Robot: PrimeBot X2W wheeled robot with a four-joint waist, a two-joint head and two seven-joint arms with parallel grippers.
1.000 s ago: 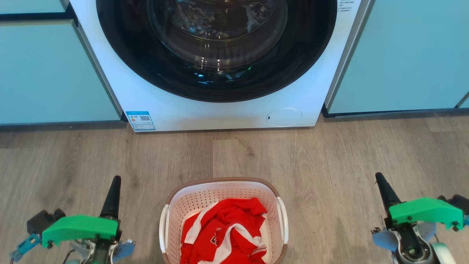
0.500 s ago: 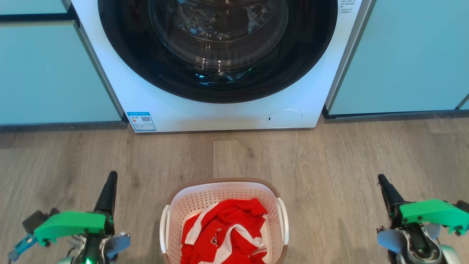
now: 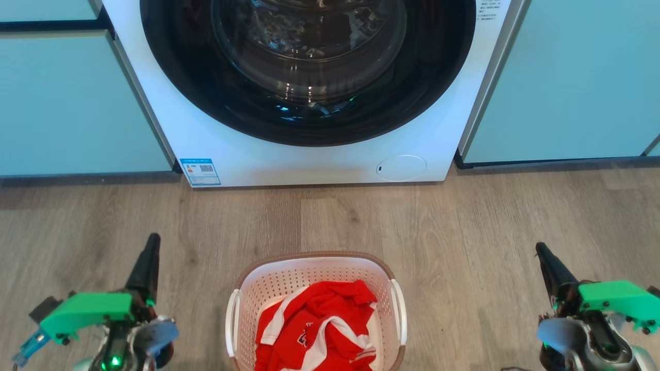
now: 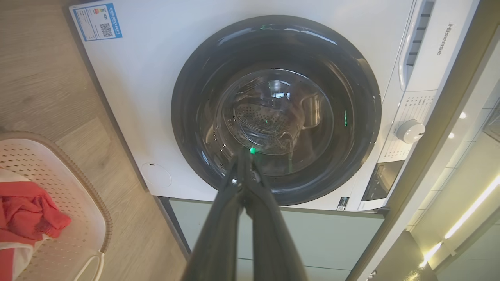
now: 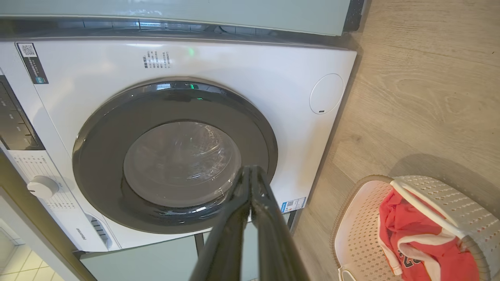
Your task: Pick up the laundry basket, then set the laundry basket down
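While left claw (image 3: 151,243) and right claw (image 3: 542,250) flank it, laundry basket (image 3: 309,271) rests.

A home laundry area; a white front-loading washing machine (image 3: 309,93) sits between pale green cabinets (image 3: 72,103) on wood-look flooring (image 3: 464,232).

Perforated plastic laundry basket (image 3: 309,270) (woven-look rim), soft cloth (image 3: 314,330), matt wood-grain floor (image 3: 464,221), glossy washer door (image 3: 309,51)
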